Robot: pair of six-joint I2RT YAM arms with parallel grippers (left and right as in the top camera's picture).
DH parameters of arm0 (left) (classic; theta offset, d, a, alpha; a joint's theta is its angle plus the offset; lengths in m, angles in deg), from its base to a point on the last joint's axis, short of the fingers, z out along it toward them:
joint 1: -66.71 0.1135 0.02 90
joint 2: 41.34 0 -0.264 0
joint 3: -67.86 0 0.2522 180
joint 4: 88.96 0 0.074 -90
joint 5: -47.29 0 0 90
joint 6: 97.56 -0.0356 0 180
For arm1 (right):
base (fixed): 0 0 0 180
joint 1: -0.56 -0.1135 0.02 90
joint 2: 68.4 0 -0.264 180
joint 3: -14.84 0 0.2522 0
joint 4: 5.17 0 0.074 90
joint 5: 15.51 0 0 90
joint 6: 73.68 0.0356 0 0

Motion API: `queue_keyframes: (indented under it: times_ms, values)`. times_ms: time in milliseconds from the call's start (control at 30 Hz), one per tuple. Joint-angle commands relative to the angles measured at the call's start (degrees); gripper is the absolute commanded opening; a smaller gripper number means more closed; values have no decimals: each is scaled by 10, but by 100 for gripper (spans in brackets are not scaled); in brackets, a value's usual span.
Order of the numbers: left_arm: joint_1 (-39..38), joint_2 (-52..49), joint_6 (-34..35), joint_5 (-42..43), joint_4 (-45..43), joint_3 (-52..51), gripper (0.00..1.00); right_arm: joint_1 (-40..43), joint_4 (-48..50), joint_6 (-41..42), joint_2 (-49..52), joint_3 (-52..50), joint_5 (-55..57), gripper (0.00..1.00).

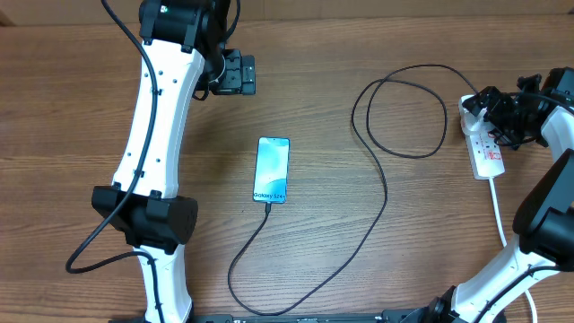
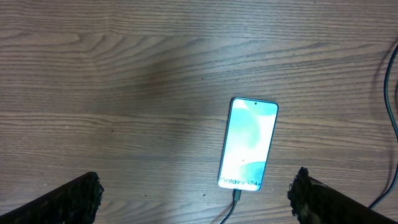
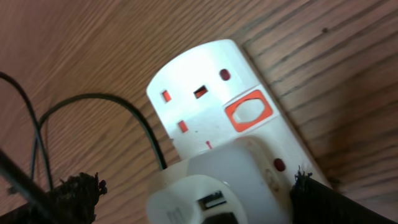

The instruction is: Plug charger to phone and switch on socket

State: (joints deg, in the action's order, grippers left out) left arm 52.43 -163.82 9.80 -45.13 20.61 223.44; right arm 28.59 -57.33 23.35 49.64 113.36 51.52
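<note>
The phone lies flat mid-table with its teal screen lit. The charger, a thin black cable, is plugged into the phone's lower end and loops right to the socket, a white strip at the right edge. My left gripper hangs open above and left of the phone, with its fingertips wide apart and nothing between them. My right gripper is open just over the socket, straddling a white adapter seated in it. An orange-ringed switch shows beside the empty outlet.
The socket's white cord runs down towards the right arm's base. The charger makes a wide loop left of the socket and a long bend near the front edge. The left arm's black hose hangs at the left.
</note>
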Motion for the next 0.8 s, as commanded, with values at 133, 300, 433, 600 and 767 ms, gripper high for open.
queue_keyframes:
  times_ms: [133, 300, 433, 600, 767]
  values:
    - [-4, 8, -11, -6, -1, 9, 100, -2, -7, -1, 16, 8, 46, 100]
    - [-4, 8, -11, -6, -1, 9, 100, -12, -20, 0, 16, 8, 44, 100]
    - [-4, 8, -11, -6, -1, 9, 100, -24, -22, -1, 16, 8, 31, 100]
    - [-4, 8, -11, -6, -1, 9, 100, -37, -22, -11, 16, 7, 14, 100]
    - [-4, 8, -11, -6, -1, 9, 100, -44, -31, -11, 16, 7, 9, 100]
